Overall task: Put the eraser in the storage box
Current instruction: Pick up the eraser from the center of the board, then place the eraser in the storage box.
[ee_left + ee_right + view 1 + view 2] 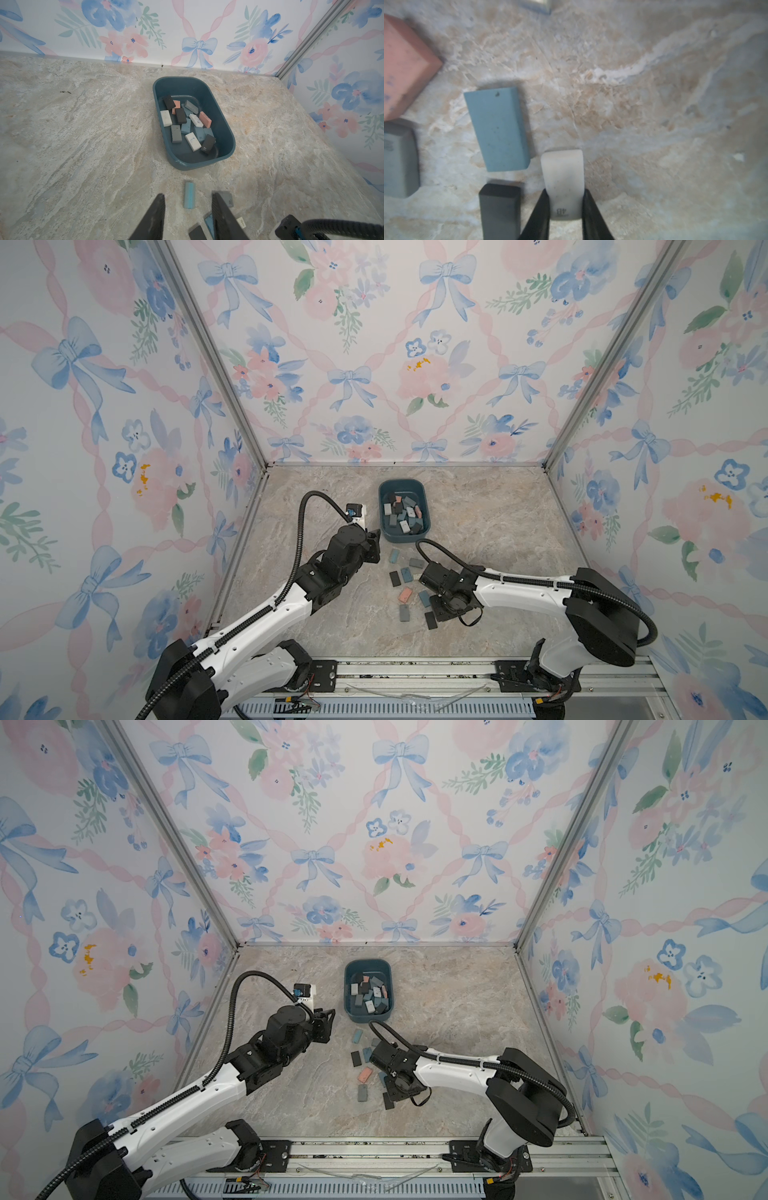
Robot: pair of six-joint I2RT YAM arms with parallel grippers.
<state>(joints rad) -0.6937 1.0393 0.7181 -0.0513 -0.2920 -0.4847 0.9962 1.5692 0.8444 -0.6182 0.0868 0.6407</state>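
My right pincer (564, 195) was clamped on the white eraser (562, 174), down at the marble table (654, 104). My left pincer (188, 196) stood apart, empty. The storage box (225, 133) held many erasers. The carry remained, as did the other loose erasers (405, 594).

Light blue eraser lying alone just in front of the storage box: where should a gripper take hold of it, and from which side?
Grip the light blue eraser across its two long sides, near the middle, coming straight down from above. It lies flat on the table, long and narrow, with bare surface along both long sides, so fingers should fit there. The grey eraser beside it lies apart.
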